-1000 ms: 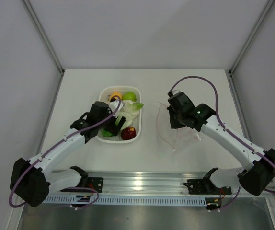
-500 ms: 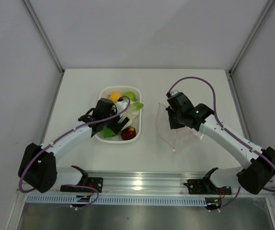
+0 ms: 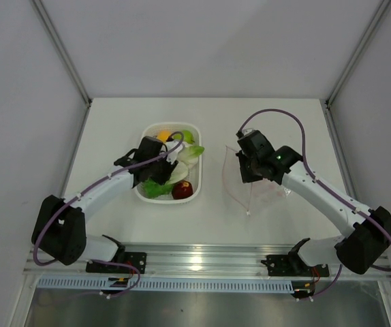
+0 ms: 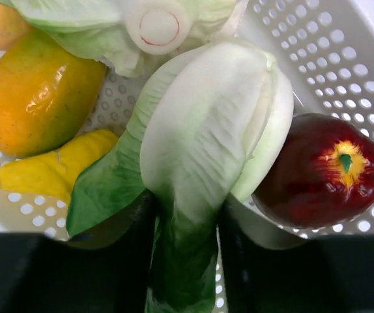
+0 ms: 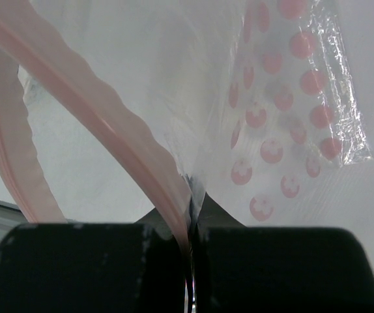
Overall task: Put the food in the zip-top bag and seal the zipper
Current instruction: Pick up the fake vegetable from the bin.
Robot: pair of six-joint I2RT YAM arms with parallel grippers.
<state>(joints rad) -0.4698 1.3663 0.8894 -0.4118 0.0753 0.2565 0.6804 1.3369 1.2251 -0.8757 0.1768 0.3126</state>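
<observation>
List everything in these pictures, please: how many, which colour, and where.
basket: one, white, on the table
orange fruit: two, orange-yellow, in basket
green fruit: one, lime green, basket's far end
apple: one, dark red, in basket
lettuce: two, green-white, in basket
yellow piece: one, yellow, in basket
bag: one, clear with pink dots, right of basket
zipper: one, pink, along bag's edge
table: one, white, under everything
left jaws: black, closing around one lettuce
right jaws: black, shut on bag's pink edge

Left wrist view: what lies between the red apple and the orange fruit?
A leafy green-white lettuce separates the dark red apple from the orange round fruit, in the left wrist view.
</observation>
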